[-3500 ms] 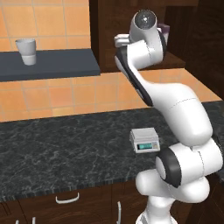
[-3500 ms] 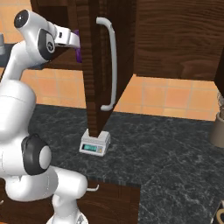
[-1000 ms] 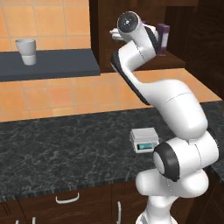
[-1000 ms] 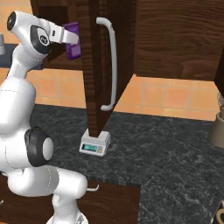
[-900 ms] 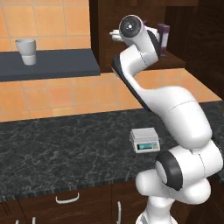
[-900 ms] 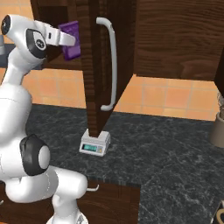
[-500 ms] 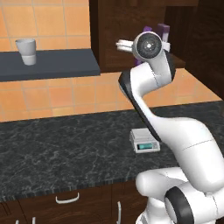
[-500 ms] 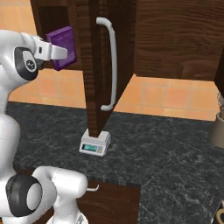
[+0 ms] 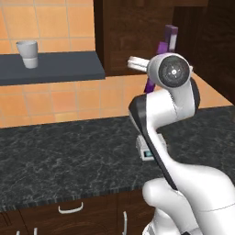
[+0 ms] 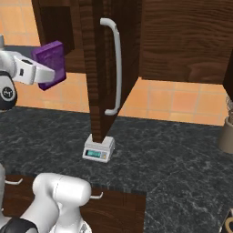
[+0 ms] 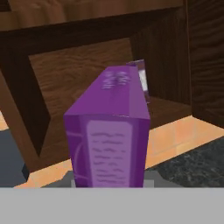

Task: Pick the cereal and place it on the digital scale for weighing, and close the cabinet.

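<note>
My gripper (image 10: 46,72) is shut on the cereal (image 10: 52,64), a deep-purple box held in the air left of the open cabinet door (image 10: 102,68). In the hand view the cereal (image 11: 109,135) stands close up and hides the fingertips, with the cabinet's open inside (image 11: 78,74) behind it. From the left base view a strip of the cereal (image 9: 150,85) shows behind my arm. The digital scale (image 10: 98,149) sits on the counter below the door's lower edge, some way beneath and to the right of the box. The arm partly covers the scale (image 9: 147,149) in the left view.
The door's long silver handle (image 10: 116,63) faces the room. A second purple box with a pale face (image 9: 171,33) stands inside the cabinet. A white cup (image 9: 27,54) rests on a dark shelf at left. A container (image 10: 226,132) stands at the counter's right edge.
The arm has drawn back from the cabinet, carrying the cereal out, lower and farther left of the door. The scale and the door have not moved.
</note>
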Tool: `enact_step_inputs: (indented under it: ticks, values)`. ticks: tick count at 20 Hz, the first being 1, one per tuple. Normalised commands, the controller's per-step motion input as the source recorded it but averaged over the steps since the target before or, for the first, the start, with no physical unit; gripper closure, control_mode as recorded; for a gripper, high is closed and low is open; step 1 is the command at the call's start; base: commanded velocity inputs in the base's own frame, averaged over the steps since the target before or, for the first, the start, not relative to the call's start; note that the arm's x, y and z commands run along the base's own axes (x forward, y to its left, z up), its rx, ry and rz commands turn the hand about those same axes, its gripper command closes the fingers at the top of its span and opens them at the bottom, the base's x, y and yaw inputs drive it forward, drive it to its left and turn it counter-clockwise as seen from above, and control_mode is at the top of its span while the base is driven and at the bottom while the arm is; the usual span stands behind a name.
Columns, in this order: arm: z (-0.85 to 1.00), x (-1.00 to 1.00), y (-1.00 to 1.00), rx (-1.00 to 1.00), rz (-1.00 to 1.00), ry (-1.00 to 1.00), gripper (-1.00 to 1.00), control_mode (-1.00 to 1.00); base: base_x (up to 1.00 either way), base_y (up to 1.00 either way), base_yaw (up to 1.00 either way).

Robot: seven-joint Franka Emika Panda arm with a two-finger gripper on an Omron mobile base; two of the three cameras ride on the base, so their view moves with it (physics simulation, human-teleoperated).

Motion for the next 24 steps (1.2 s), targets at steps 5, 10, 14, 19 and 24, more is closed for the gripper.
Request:
enact_step_inputs:
  ticks: [5, 10, 14, 19, 24]
  values:
    - [-0.65, -0.05, 0.08, 0.02, 0.00, 0.05, 1.00, -1.00, 0.00, 0.00, 0.00]
    - [-0.70, 0.00, 0.00, 0.09, 0.00, 0.06, 1.00, -1.00, 0.00, 0.00, 0.00]
    - [-0.62, 0.02, 0.00, 0.09, 0.00, 0.02, 1.00, -1.00, 0.00, 0.00, 0.00]
    - [-0.62, 0.21, 0.00, 0.01, 0.03, 0.00, 1.00, -1.00, 0.00, 0.00, 0.00]
    - [-0.41, 0.38, 0.00, 0.00, 0.05, 0.00, 1.00, -1.00, 0.00, 0.00, 0.00]
